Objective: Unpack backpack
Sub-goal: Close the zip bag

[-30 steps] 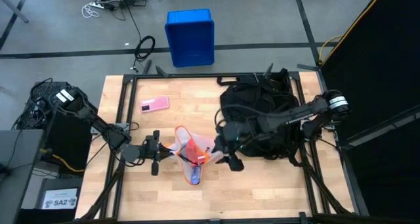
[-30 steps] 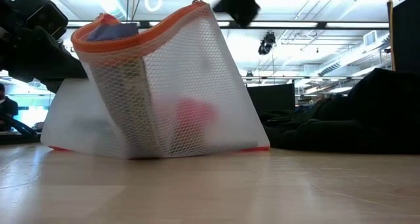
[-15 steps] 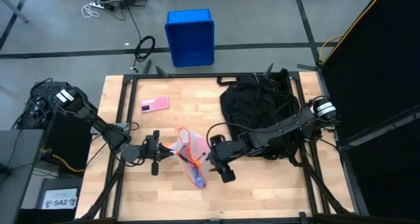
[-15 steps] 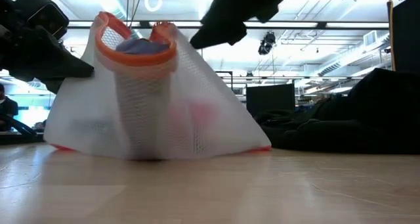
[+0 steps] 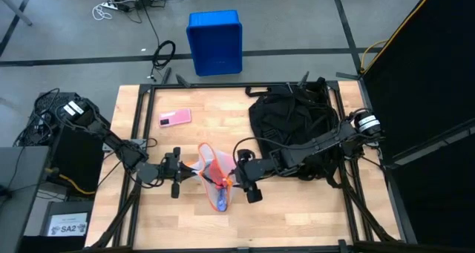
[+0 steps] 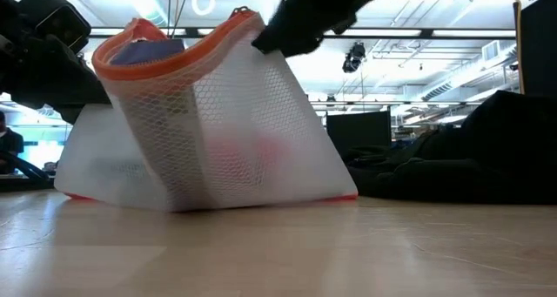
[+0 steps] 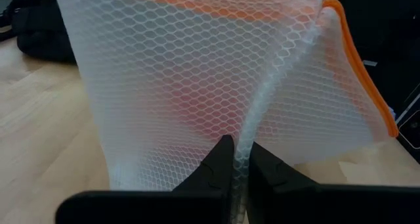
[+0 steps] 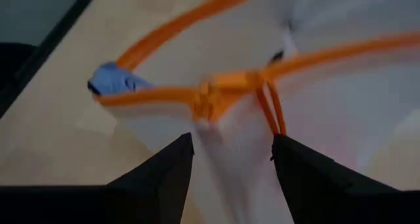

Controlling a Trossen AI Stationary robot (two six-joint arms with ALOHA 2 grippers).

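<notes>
A white mesh pouch [image 5: 214, 175] with an orange rim stands on the table's middle, its bottom edge [image 6: 209, 201] on the wood. A blue thing [image 6: 144, 51] and a red thing [image 6: 248, 149] show inside. My left gripper [image 5: 187, 173] is shut on the pouch's left side. My right gripper [image 5: 233, 180] reaches from the right, open, its fingers on either side of the rim's end [image 8: 213, 96]. The black backpack [image 5: 297, 127] lies at the back right, flat on the table. My left gripper pinches a fold of the mesh wall [image 7: 246, 135] between its two fingers, in the upper half of the pouch's left side. The fingers come level from the table's left. The pouch stands upright with its bottom on the table. My right gripper straddles the orange rim's end [image 6: 251, 23], slanting down from the right; whether its fingers touch it I cannot tell.
A pink flat item [image 5: 174, 117] lies at the back left of the table. A blue crate [image 5: 215, 41] stands on the floor beyond the far edge. Bare wood lies along the near edge.
My right gripper has come down and toward the table's left, from beside the backpack to the pouch's rim, tipping further down. The pouch's top was pressed narrow half a second ago and now stands wide again; its bottom has stayed in place.
</notes>
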